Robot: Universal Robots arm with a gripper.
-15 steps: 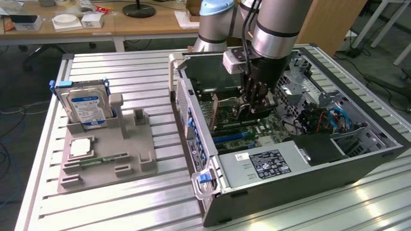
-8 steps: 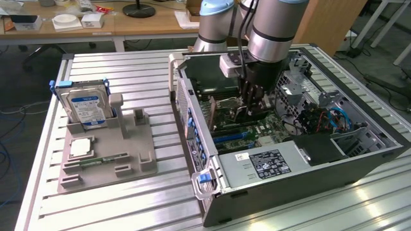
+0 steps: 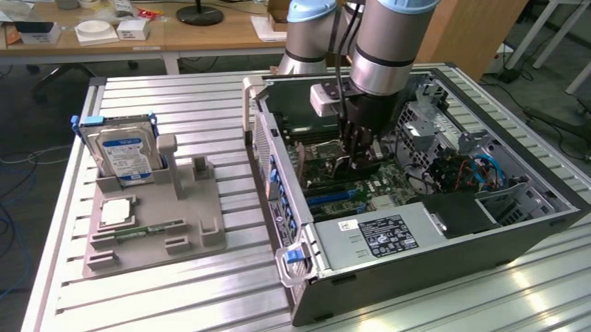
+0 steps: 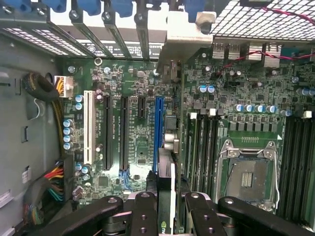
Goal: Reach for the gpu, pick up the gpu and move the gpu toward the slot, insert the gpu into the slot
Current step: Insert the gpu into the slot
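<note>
My gripper (image 3: 358, 153) reaches down into the open computer case (image 3: 517, 228), above the motherboard. In the wrist view the gripper (image 4: 167, 212) is shut on the gpu (image 4: 166, 169), which appears edge-on as a thin dark card between the two black fingers (image 4: 143, 216). The card's pale metal bracket (image 4: 184, 37) stands at the case's rear wall, among the blue slot clips. The card runs along the long blue slot (image 4: 158, 128), close beside it. Whether its edge touches the slot I cannot tell. In the exterior view the gpu (image 3: 340, 166) hangs below the fingers over the board.
On the ribbed table, at the exterior view's left, a grey holder (image 3: 157, 221) carries a blue-labelled hard drive (image 3: 124, 153) and a small green memory stick (image 3: 148, 230). Black and white slots (image 4: 106, 130), a CPU socket (image 4: 246, 179) and cable bundles (image 4: 51, 184) surround the card inside the case.
</note>
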